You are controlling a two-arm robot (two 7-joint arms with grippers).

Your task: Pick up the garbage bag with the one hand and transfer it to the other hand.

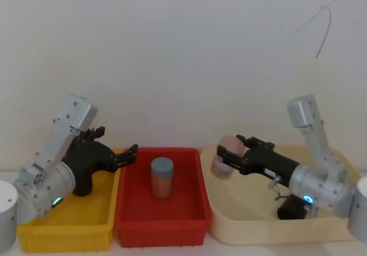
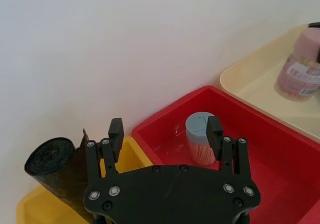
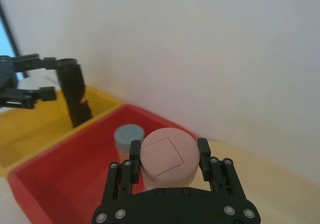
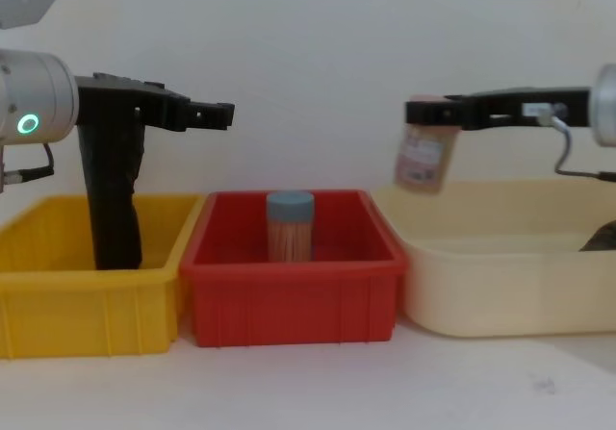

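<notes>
While the garbage bag [image 4: 115,194] stands upright in the yellow bin [image 4: 58,300], at about 9 o'clock from the red bin [image 4: 289,300], the pick-up does not look to have begun. The left tool [image 1: 117,140] hangs level with the roll's top, its fingers spread wide with nothing between them. They point toward 3 o'clock, out over the red bin, with the roll back beside the tool's body rather than inside its fork. Whether the two touch, I cannot tell.

The right tool [image 1: 229,153] is occupied. Its fingers are closed on a pink-lidded jar [image 1: 222,161], held tilted above the cream tray [image 1: 252,233] at 3 o'clock from the red bin. A blue-lidded jar of thin sticks [image 1: 162,177] stands in the red bin between the two arms. A black item [image 1: 289,207] lies in the tray under the right arm.

My judgement is that the left tool next has to draw back and come round so its fingers straddle the roll near the top, then close and lift it straight out of the bin. The right tool would need to set its jar down before it can receive anything.

The roll carries a small red mark, and the jar has a pinkish printed label. I cannot read either. The pink lid shows only a plain square outline.
</notes>
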